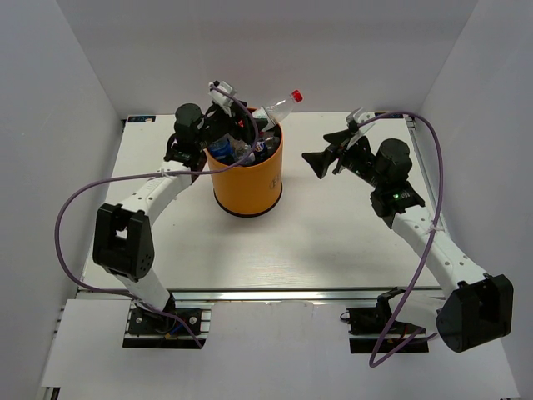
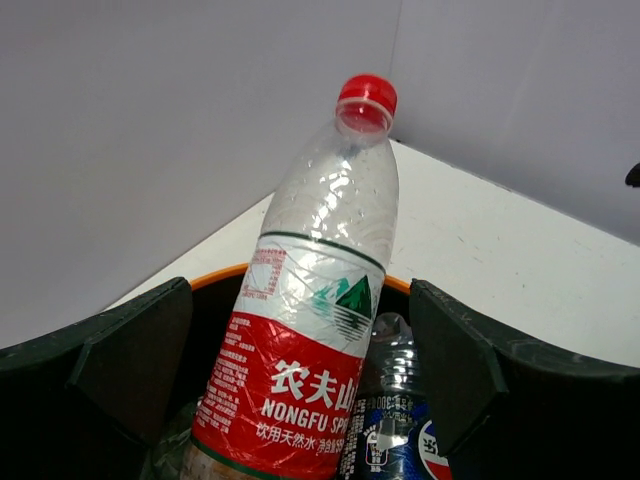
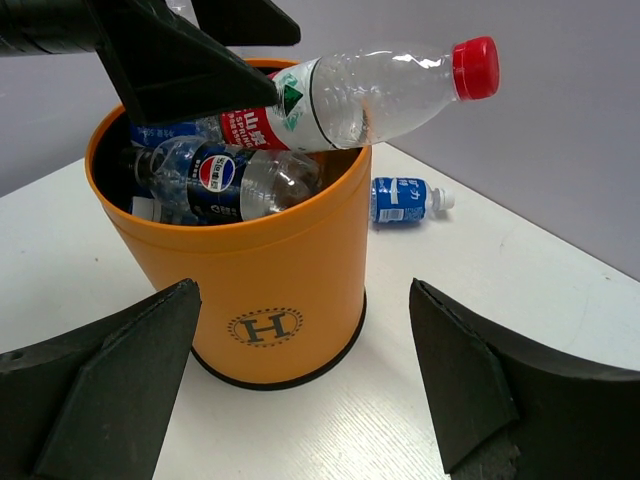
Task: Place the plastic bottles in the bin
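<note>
Left pincer (image 2: 300,300), jaws wide, straddles a clear red-capped plastic bottle (image 3: 370,95) leaning out of the tall orange bin (image 3: 280,270). Right pincer (image 3: 302,295) gapes wide nearby. 1 blue-labelled bottle (image 3: 400,198) lies on the white surface (image 3: 520,290).

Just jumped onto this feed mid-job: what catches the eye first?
The orange bin is crammed with bottles, and a red-capped bottle juts out slantwise over its rim. The left gripper hangs open above it, fingers either side of that bottle. One small blue-labelled bottle lies on the table beyond the bin, in the right wrist view.
</note>
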{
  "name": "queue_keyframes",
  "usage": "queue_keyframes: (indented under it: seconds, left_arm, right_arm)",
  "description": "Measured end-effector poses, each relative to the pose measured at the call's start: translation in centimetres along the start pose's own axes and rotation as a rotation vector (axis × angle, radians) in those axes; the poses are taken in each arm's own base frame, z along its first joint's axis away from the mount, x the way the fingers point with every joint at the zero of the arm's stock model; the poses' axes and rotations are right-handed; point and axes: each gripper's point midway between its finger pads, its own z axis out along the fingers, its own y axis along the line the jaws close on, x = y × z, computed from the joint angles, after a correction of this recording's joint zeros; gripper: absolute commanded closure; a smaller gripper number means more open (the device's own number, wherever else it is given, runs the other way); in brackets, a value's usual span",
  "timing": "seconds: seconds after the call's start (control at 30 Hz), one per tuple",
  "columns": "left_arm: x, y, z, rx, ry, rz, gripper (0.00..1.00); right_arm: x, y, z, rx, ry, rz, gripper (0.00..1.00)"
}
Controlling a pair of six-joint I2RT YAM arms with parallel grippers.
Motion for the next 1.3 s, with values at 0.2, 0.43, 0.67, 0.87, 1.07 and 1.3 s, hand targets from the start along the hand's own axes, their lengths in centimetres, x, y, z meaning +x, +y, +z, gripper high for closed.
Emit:
queue_keyframes:
  seconds: [0.2,0.43,0.67,0.87,1.07,1.3]
  left_arm:
    - [-3.7,0.2,-1.2,-0.069,-0.081,-0.008,0.02]
    - [-11.0,1.2,-6.2,-0.293,-0.250,-0.011,0.02]
    - [-16.1,2.7,-11.0,-0.497,-0.367,0.007,0.02]
    - [-13.0,6.0,-13.1,-0.725,-0.291,-0.050,0.02]
    - [-7.4,9.0,-21.7,-1.123,-0.205,-0.224,0.02]
    - [-2.9,9.8,-35.0,-1.521,-0.305,-0.448,0.02]
  right_arm:
    - [-0.6,-0.5,0.2,0.025,-0.011,0.005,0.10]
    - [-4.2,-2.1,3.3,0.031,-0.062,0.062,0.11]
    - [-4.3,-2.8,6.6,-0.016,-0.063,0.125,0.11]
    - [-2.1,-3.4,7.6,-0.009,-0.024,0.169,0.11]
    - [-1.3,-3.9,4.6,0.097,-0.034,0.165,0.11]
    - [0.8,-4.7,-2.9,0.339,-0.055,0.173,0.11]
